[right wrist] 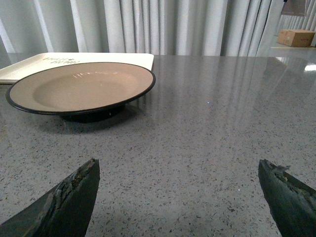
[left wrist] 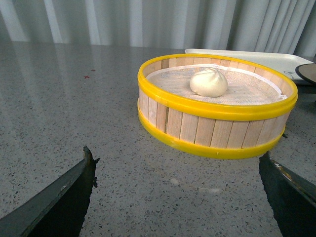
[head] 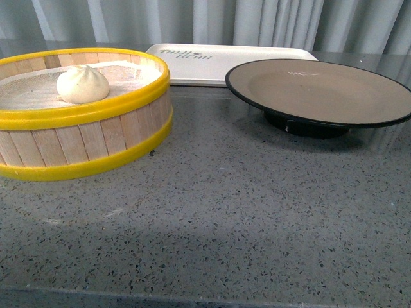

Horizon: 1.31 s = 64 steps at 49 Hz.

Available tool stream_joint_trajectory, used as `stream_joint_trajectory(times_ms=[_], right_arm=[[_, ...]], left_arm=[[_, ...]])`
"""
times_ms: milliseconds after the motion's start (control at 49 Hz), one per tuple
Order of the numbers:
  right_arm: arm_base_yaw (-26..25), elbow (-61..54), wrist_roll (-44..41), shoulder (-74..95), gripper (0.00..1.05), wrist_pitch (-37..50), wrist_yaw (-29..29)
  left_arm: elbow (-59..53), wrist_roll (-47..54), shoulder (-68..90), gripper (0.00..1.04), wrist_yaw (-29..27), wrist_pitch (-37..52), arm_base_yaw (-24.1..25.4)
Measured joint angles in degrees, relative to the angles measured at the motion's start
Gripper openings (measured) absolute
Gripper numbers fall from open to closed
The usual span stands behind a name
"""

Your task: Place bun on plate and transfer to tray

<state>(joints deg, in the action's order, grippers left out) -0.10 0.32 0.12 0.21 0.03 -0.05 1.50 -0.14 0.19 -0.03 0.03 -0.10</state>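
The cream tray [head: 205,70] lies top centre of the front frame on the bench [head: 212,218]. The yellow-rimmed steamer basket [head: 83,138] fills the left and the empty plate [head: 321,96] the right, perhaps touching the tray. The bun [head: 82,85] sits in the basket, upper left. I judge it light, soft and crushable: pinch gently around its sides. My left end effector [left wrist: 180,197], spread wide, is well short of it. The right end effector [right wrist: 180,197], also spread, faces the plate.

steamer basket [head: 83,138]: yellow-rimmed, wooden | counter [head: 225,218]: grey speckled | curtain [head: 257,22]: pale, behind
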Motion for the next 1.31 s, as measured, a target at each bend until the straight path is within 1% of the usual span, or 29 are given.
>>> stream_joint_trajectory(times_ms=[122,163,204,224,286,347,388,490,653,714,776,898,1000,1143,1306], right_arm=[[0.00,0.00,0.00,0.00,0.96,0.00,0.02],[0.00,0.00,0.02,0.00,0.96,0.00,0.02],[0.00,0.00,0.00,0.00,0.96,0.00,-0.02],[0.00,0.00,0.00,0.00,0.96,0.00,-0.13],[0.00,0.00,0.00,0.00,0.96,0.00,-0.02],[0.00,0.00,0.00,0.00,0.96,0.00,0.00],[0.00,0.00,0.00,0.00,0.96,0.00,0.00],[0.00,0.00,0.00,0.00,0.96,0.00,0.00],[0.00,0.00,0.00,0.00,0.96,0.00,0.00],[0.00,0.00,0.00,0.00,0.96,0.00,0.00],[0.00,0.00,0.00,0.00,0.96,0.00,0.00],[0.00,0.00,0.00,0.00,0.96,0.00,0.00],[0.00,0.00,0.00,0.00,0.96,0.00,0.00],[0.00,0.00,0.00,0.00,0.96,0.00,0.00],[0.00,0.00,0.00,0.00,0.96,0.00,0.00]], left_arm=[[0.15,-0.22,0.31,0.98,0.35,-0.39,0.09],[2.89,-1.66,4.39,0.98,3.65,-8.15,1.42],[7.56,-2.71,11.06,0.98,6.56,-17.92,3.08],[9.01,-3.13,13.33,0.98,7.10,-20.37,3.74],[10.82,-3.67,16.98,0.98,7.85,-22.05,5.07],[12.22,-4.39,18.91,0.98,8.37,-21.70,6.01],[14.43,-5.16,20.59,0.98,8.63,-19.91,6.54],[19.52,-6.45,24.96,0.98,7.08,-13.90,4.87],[26.88,-6.95,38.91,0.98,2.23,-3.28,-2.38],[32.85,-6.56,47.74,0.98,-0.22,1.20,-6.08],[39.28,-5.38,55.76,0.98,-1.77,3.21,-8.83],[51.93,-2.38,69.94,0.98,-4.26,3.13,-11.93],[61.92,0.46,80.46,0.98,-5.49,-0.17,-12.35],[67.67,2.75,86.73,0.98,-7.52,-2.58,-11.50],[69.72,4.28,89.22,0.98,-8.00,-5.60,-10.05]])
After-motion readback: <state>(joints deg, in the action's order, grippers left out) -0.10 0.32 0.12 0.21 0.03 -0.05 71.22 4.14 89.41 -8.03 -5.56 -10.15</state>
